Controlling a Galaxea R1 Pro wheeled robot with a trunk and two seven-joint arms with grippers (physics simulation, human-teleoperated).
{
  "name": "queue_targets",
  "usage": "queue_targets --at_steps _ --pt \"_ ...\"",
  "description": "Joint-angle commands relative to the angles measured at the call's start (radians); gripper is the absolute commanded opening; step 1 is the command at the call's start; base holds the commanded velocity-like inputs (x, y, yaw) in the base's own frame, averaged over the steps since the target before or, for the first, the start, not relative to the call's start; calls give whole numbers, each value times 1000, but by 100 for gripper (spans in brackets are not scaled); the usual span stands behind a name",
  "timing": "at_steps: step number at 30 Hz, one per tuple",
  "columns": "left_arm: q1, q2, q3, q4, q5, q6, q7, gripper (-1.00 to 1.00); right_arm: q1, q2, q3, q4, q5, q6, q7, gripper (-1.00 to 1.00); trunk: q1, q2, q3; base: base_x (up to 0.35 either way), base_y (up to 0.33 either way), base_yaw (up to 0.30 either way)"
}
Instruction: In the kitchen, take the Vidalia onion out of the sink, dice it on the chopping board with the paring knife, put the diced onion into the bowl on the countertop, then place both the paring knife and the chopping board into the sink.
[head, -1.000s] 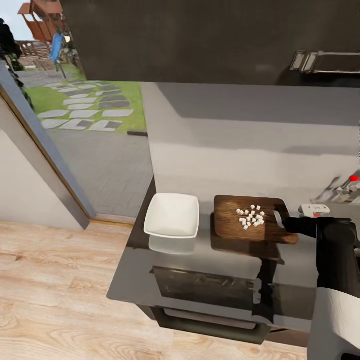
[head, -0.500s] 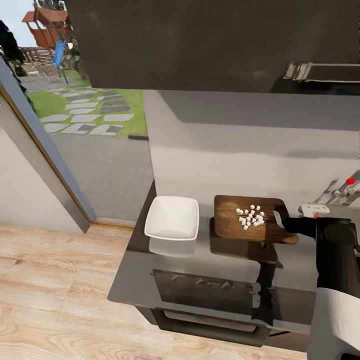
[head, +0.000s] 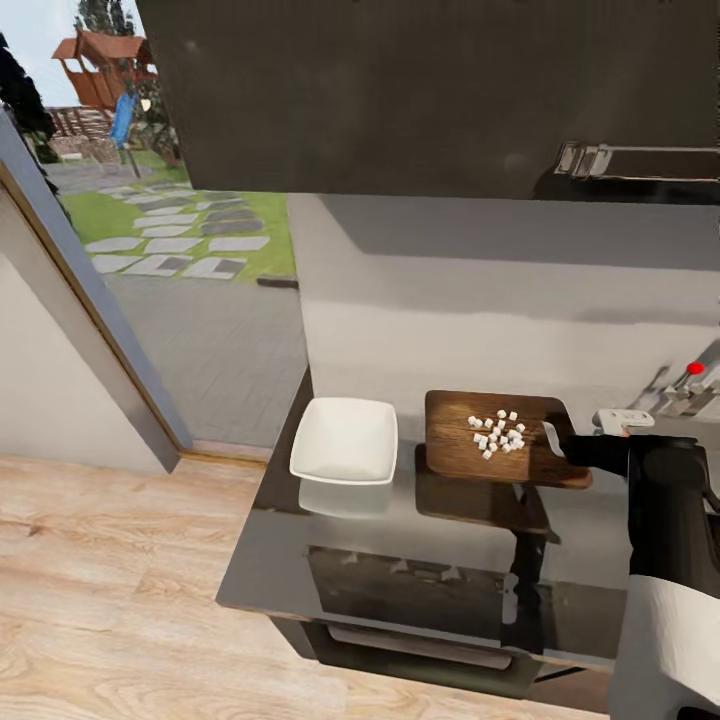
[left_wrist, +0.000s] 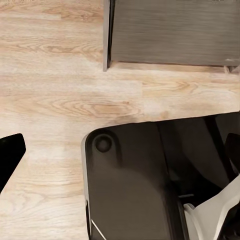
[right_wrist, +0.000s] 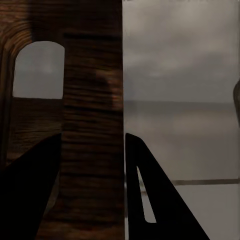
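The dark brown chopping board hovers just above the glossy grey countertop, with its reflection beneath. Several small white onion dice lie on it. My right gripper is shut on the board's handle end. In the right wrist view the gripper has its black fingers on either side of the wood, beside the slot hole. The empty white bowl sits just left of the board. My left gripper hangs open over the floor. The paring knife is out of view.
The chrome tap with its red knob peeks in at the right edge. Dark upper cabinets hang over the counter, and an oven handle runs below its front edge. Wooden floor and a glass wall lie left. My base stands below the left gripper.
The head camera has tilted, so the whole view has shifted. The board, held by my right gripper, has edged slightly left and stands a little further from its reflection.
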Motion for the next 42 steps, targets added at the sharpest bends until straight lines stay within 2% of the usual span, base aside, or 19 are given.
queue_targets --at_steps 1,19,25,35,42 --pt "0 -1 8 -2 -7 -1 -6 100 -1 0 -1 -1 9 2 10 -100 1 -2 0 0 0 0" --pt "0 -1 8 -1 -7 -1 -6 100 -1 1 -1 -1 10 2 10 -100 1 -2 28 0 0 0" --pt "0 -1 8 -1 -7 -1 -6 100 -1 13 -1 -1 10 2 10 -100 1 -2 38 0 0 0" --pt "0 -1 8 -2 -7 -1 -6 100 -1 16 -1 -1 10 2 10 -100 1 -2 53 -1 1 0" --pt "0 -1 8 -2 -7 -1 -6 100 -1 16 -1 -1 10 2 9 -100 1 -2 64 -19 220 0"
